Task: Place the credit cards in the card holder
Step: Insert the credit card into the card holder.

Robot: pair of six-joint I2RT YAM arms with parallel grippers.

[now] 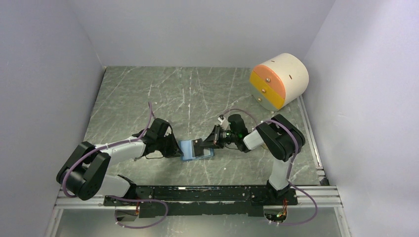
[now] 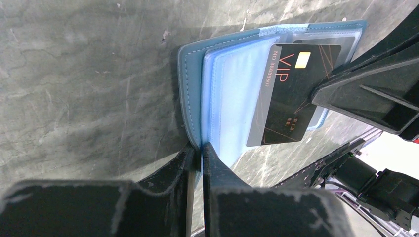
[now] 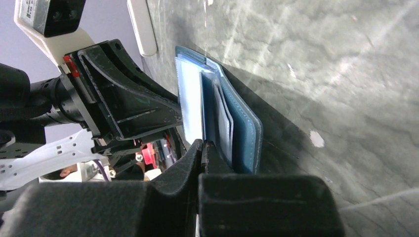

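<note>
From my left wrist I read one thing clearly: the black credit card (image 2: 291,98), lying across the open card holder (image 2: 190,84), shows "VIP" in orange letters toward its 12 o'clock end. Along its 9 o'clock edge runs "NO" and a string of digits, seemingly 88858807. Two short orange lines near its 5 o'clock corner are too small to read. From my right wrist, a small label (image 3: 30,6) at 11 o'clock is too blurred.

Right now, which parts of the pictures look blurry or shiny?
Left wrist view: the left gripper looks blurry up close, the credit card sharp. Right wrist view: the right gripper blurry, the table glaring. Top view: sharp, evenly lit.
</note>
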